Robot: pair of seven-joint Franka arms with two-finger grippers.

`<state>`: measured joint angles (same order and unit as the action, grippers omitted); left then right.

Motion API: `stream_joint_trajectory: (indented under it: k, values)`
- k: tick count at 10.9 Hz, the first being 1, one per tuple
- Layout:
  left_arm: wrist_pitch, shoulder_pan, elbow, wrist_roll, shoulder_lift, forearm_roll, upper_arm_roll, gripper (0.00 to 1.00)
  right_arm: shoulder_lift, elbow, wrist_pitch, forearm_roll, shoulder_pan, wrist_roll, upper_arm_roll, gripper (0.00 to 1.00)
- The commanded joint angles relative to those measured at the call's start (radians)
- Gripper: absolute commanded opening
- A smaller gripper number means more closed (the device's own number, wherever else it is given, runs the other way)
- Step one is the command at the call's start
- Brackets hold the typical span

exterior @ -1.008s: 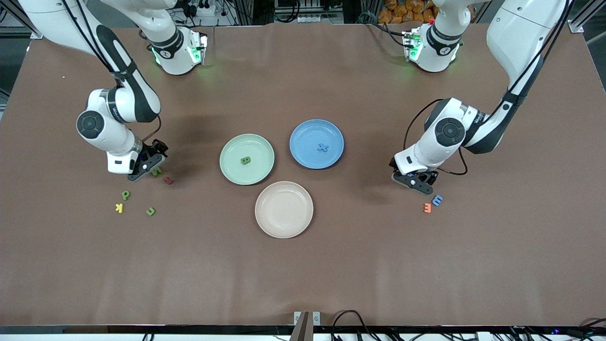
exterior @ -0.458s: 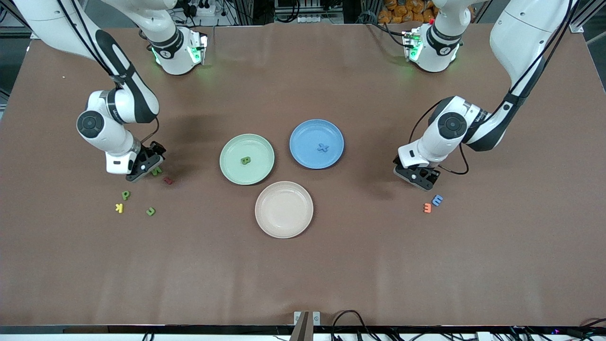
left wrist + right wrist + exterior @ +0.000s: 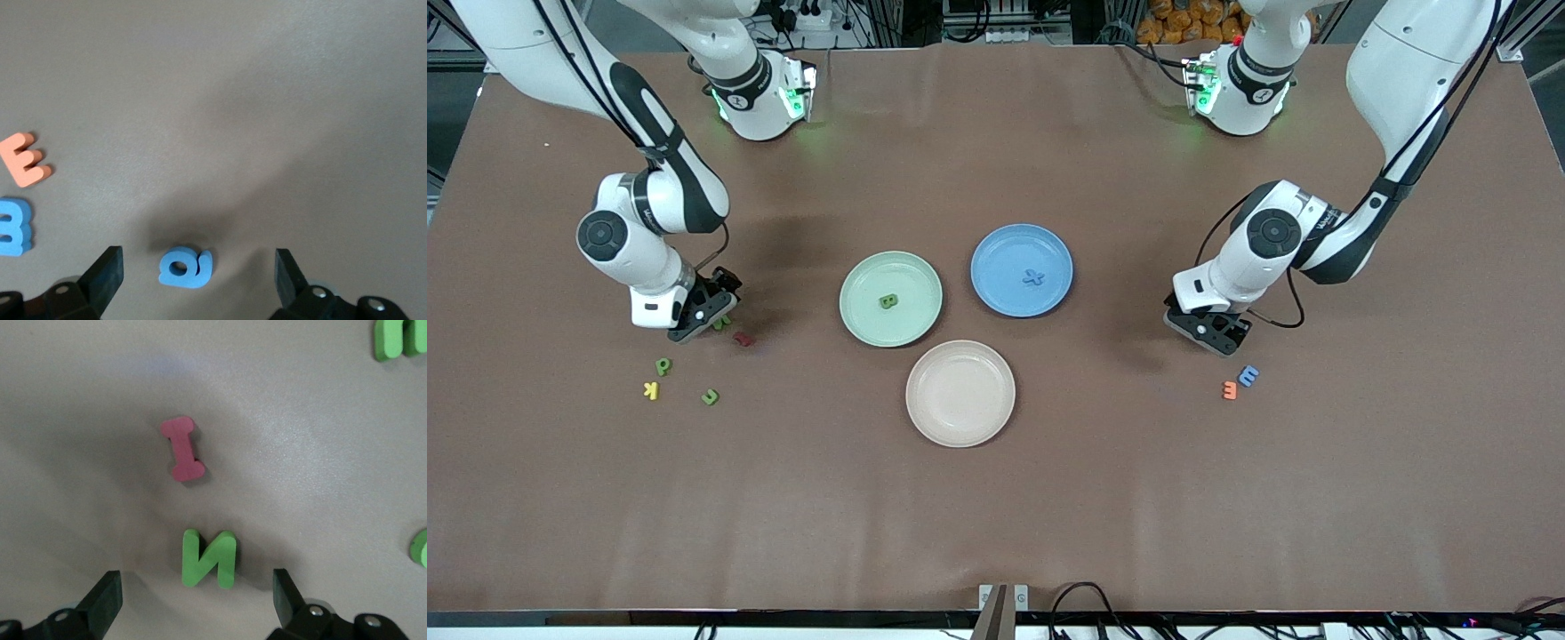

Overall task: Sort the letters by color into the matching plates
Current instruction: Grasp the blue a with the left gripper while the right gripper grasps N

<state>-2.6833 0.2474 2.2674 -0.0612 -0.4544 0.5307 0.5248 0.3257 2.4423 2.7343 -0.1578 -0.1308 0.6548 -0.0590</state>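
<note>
My left gripper (image 3: pixel 1209 333) is open and low over the table, its fingers (image 3: pixel 103 273) on either side of a small blue letter (image 3: pixel 185 267) without touching it. A blue B (image 3: pixel 1248 375) and an orange E (image 3: pixel 1230 389) lie just nearer the front camera. My right gripper (image 3: pixel 694 316) is open and low, with a green N (image 3: pixel 209 558) between its fingers and a red I (image 3: pixel 181 449) beside it. The green plate (image 3: pixel 867 276) holds a green letter (image 3: pixel 887 301). The blue plate (image 3: pixel 1000 253) holds a blue X (image 3: pixel 1033 276). The beige plate (image 3: pixel 960 396) is empty.
A green P (image 3: pixel 663 365), a yellow K (image 3: pixel 651 389) and a green U (image 3: pixel 710 396) lie nearer the front camera than the right gripper. The three plates sit together mid-table. Brown table surface stretches wide toward the front camera.
Both grippers have shifted slightly over their letters; the left one moved a little away from the front camera. No letter has moved.
</note>
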Motion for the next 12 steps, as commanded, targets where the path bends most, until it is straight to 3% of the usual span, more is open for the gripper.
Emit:
stream_joint_trajectory:
  k: [1,10,12]
  values:
    - [-0.036,0.032,0.017,0.000,-0.015,0.048,0.014,1.00,0.016,-0.011,0.016,-0.020,-0.021,-0.009,-0.018,1.00]
    - [-0.033,0.058,0.024,0.000,-0.023,0.048,0.012,0.90,0.046,-0.042,0.025,-0.026,-0.020,-0.026,-0.018,1.00]
    - [-0.033,0.056,0.023,-0.005,-0.024,0.048,0.012,0.86,0.046,-0.043,0.025,-0.051,-0.021,-0.026,-0.018,0.84]
